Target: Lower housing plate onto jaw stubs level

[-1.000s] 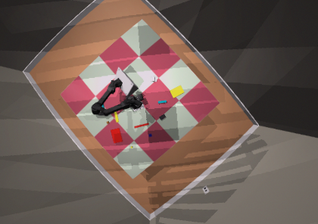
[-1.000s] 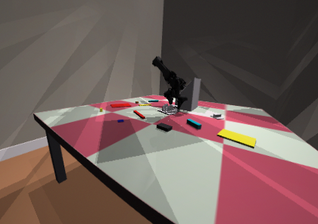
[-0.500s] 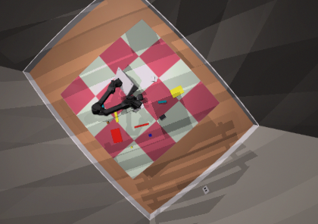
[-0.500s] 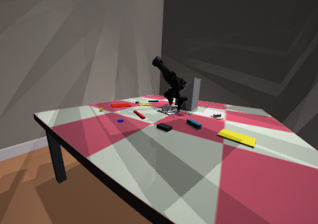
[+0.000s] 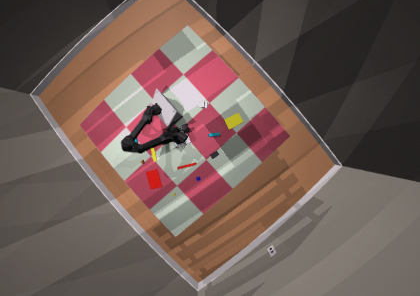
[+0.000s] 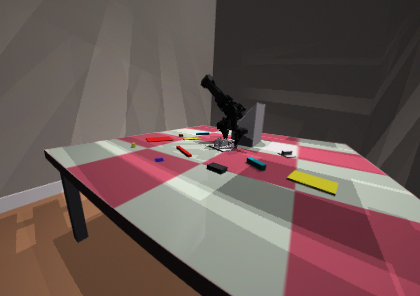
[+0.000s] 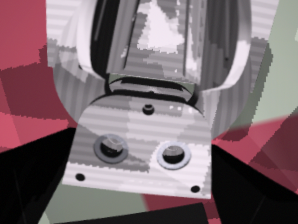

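The housing plate (image 7: pixel 140 125) was pinched across its width, a black finger (image 7: pixel 35 165) at its left edge and another at its right, so the jaws were partly open and closed firmly on it. Gripping the sides left its face unobstructed, with both ringed holes in the lower middle of the wrist view. Pale metal showed through those holes, suggesting that they were being lined up over the stubs, though actual seating could not be told. The metal assembly (image 6: pixel 223 144) (image 7: pixel 200 45) lay just beyond the plate's rounded edge, and the arm (image 5: pixel 142 145) (image 6: pixel 227 105) reached down over it, probably to lower the plate from above. Release would best wait until the plate sat level; letting go early might leave it cocked. On the desk (image 5: pixel 175 222) (image 6: pixel 200 240), the yellow slab (image 5: pixel 233 121) (image 6: pixel 312 182) and teal bar (image 5: pixel 214 135) (image 6: pixel 256 163) lay apart from the work, leaving room for withdrawal.
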### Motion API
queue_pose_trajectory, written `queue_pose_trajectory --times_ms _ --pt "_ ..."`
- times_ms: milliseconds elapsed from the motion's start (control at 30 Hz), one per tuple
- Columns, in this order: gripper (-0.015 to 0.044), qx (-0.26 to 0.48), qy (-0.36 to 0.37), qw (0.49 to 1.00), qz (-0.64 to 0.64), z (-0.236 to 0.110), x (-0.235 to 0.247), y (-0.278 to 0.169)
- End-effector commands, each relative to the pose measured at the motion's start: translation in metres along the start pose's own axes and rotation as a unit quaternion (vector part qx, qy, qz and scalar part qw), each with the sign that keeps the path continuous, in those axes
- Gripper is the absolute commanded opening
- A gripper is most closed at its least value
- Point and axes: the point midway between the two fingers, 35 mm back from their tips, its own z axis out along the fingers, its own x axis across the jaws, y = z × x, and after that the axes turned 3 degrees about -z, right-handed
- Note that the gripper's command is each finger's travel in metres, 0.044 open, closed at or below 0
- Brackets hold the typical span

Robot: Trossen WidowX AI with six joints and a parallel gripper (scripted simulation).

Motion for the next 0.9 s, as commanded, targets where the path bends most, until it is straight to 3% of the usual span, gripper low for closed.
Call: queue_pose_trajectory --times_ms 0,867 --pt "0.0351 0.0 -0.002 1.0 -0.003 0.0022 -0.0008 -0.0011" --pt "0.0351 0.0 -0.002 1.0 -0.003 0.0072 -0.0009 -0.0012"
